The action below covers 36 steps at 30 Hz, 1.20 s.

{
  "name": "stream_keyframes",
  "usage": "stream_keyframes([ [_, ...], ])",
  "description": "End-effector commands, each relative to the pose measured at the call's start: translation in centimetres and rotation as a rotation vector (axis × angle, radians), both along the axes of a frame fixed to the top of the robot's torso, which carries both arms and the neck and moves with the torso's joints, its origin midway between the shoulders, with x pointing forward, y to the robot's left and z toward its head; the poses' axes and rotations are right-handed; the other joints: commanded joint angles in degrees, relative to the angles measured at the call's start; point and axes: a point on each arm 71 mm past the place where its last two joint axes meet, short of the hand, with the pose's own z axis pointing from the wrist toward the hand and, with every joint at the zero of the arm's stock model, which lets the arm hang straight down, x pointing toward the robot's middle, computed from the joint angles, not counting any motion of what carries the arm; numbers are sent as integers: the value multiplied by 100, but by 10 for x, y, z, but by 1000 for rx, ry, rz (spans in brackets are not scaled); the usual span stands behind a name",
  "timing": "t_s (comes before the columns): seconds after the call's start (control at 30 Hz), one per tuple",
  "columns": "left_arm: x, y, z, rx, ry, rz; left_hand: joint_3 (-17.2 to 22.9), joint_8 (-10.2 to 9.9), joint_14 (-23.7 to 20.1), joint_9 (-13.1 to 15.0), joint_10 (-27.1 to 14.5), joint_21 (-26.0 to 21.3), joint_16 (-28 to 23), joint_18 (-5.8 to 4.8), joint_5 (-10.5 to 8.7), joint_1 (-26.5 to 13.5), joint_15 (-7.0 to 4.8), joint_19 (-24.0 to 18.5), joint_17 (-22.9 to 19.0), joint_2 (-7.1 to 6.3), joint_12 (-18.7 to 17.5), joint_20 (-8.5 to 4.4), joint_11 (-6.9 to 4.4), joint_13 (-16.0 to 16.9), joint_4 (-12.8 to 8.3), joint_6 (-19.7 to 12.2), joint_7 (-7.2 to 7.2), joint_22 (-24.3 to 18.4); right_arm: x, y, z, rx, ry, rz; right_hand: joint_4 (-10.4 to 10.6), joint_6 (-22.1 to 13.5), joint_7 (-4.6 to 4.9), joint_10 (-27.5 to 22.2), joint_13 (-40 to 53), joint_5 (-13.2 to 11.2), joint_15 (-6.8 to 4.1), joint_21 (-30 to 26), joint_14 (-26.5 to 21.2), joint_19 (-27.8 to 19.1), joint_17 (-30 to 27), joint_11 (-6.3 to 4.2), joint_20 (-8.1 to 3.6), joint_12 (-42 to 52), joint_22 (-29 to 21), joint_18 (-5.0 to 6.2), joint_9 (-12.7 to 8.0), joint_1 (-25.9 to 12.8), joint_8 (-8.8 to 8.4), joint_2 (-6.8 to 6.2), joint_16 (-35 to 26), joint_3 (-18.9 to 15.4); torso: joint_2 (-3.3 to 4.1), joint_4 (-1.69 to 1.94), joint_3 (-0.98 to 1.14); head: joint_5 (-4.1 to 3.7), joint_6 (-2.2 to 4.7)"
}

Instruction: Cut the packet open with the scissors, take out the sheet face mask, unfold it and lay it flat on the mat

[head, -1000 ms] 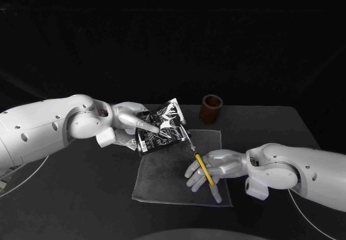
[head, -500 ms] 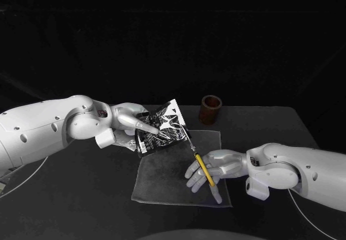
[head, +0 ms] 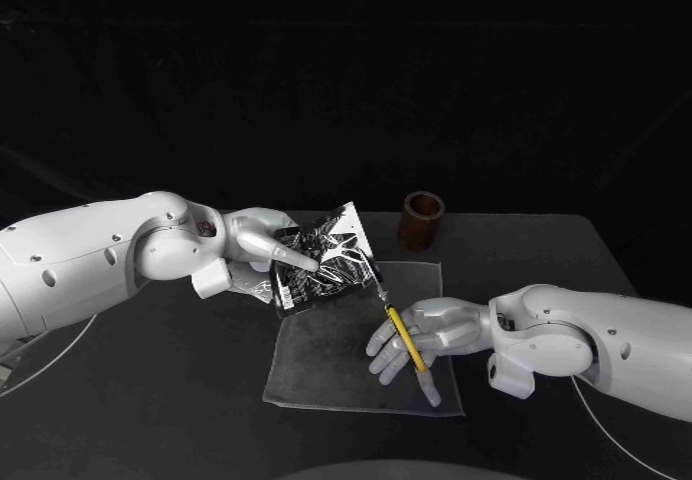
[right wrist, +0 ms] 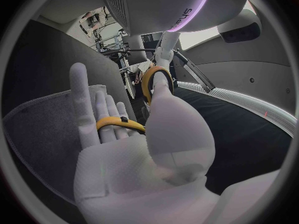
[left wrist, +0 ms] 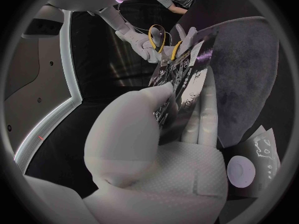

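**Black table (head: 173, 400), and the cut is hanging on one edge**

Black table is carrying a grey mat (head: 325, 365) across its middle, right in front of you. Your left hand (head: 260, 245) is holding the packet (head: 332, 255) tilted up above the mat's far left corner, with its fingers (head: 293, 257) pinching the packet from both faces. Your right hand (head: 428, 335) is hovering over the mat's right side, its fingers (head: 387, 362) gripping the scissors (head: 405, 338) by their yellow loops.

The scissors' long axis is running from that hand away and to the left, straight at the packet's lower right edge, and the blades are reaching that edge. I cannot tell whether the blades are straddling the packet or only touching it. So the packet is lying at the blades, up and left of your right hand. I am judging that the cut is depending on that edge being between the blades.

A brown cup (head: 421, 218) is standing beyond the mat, apart from both hands.
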Motion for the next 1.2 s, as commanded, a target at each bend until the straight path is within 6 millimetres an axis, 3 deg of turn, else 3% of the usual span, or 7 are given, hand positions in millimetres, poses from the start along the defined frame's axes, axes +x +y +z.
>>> stream_keyframes([
  [0.03,-2,-4,1,-8,0,-34,-10,18,-4,804,53,28,37,71,19,20,-33,2,5,59,16,-35,-30,2,-17,46,-7,5,0,3,4,28,3,17,-23,-103,651,163,2,-23,9,25,27,-48,-9,108,-6,6,-8,83,-8,2,26,40,1,-5,-1,-1,3,-5,10],
  [1.2,-1,-2,0,13,-4,-43,-11,13,-12,819,56,38,42,70,19,26,-35,-3,30,57,12,-38,-31,5,-25,49,-8,13,7,-3,8,21,-2,13,-29,-43,641,170,2,-24,6,35,25,-52,-29,102,-8,1,-13,83,-28,36,90,103,-1,-29,1,-2,4,20,-2],
])
